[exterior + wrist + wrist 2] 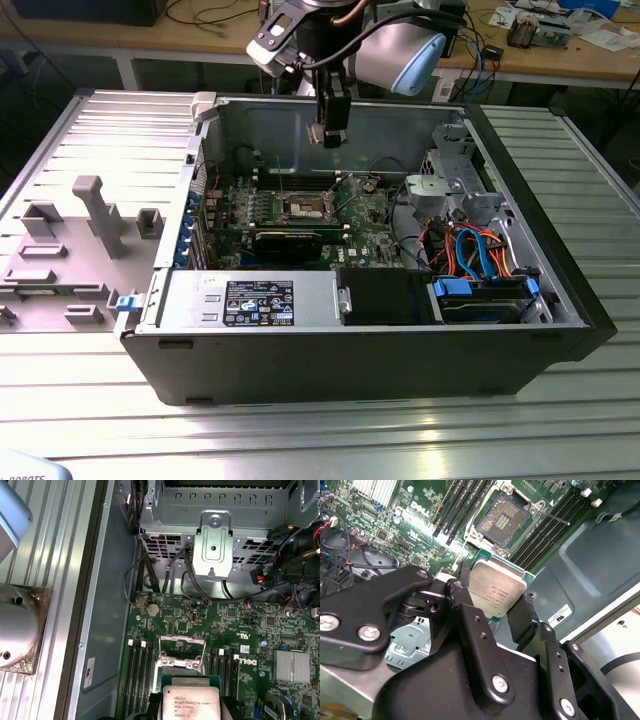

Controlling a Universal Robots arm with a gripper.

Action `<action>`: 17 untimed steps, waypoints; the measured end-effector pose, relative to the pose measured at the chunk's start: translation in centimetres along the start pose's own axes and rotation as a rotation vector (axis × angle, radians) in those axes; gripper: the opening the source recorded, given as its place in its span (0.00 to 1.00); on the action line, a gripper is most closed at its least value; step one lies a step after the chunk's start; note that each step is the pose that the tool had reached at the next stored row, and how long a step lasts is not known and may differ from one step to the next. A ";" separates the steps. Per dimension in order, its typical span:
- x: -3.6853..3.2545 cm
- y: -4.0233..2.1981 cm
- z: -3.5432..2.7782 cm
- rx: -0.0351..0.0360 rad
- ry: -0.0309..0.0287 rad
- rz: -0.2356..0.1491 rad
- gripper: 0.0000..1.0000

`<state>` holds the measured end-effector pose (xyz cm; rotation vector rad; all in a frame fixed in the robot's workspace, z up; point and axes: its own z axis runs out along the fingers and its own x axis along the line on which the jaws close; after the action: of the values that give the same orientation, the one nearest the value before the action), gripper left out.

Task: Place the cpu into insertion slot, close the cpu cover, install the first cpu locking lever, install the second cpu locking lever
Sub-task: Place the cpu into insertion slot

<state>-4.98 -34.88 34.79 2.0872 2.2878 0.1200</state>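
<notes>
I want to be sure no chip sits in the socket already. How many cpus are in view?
1. The cpu is held in the gripper, above the green motherboard. The insertion slot holds none; its contacts are bare.

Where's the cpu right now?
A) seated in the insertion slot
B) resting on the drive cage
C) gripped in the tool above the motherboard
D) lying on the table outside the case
C: in the second wrist view the cpu is clamped in the tool, held off the board, while the insertion slot beyond it lies bare with its contacts showing.
</notes>
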 end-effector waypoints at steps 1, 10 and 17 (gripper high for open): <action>0.00 0.00 0.00 0.0000 -0.0001 0.002 0.54; 0.00 0.00 0.00 0.0000 -0.0007 0.004 0.54; 0.00 -0.01 0.01 0.0000 -0.0010 0.005 0.54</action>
<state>-4.99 -34.88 34.78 2.0925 2.2823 0.1191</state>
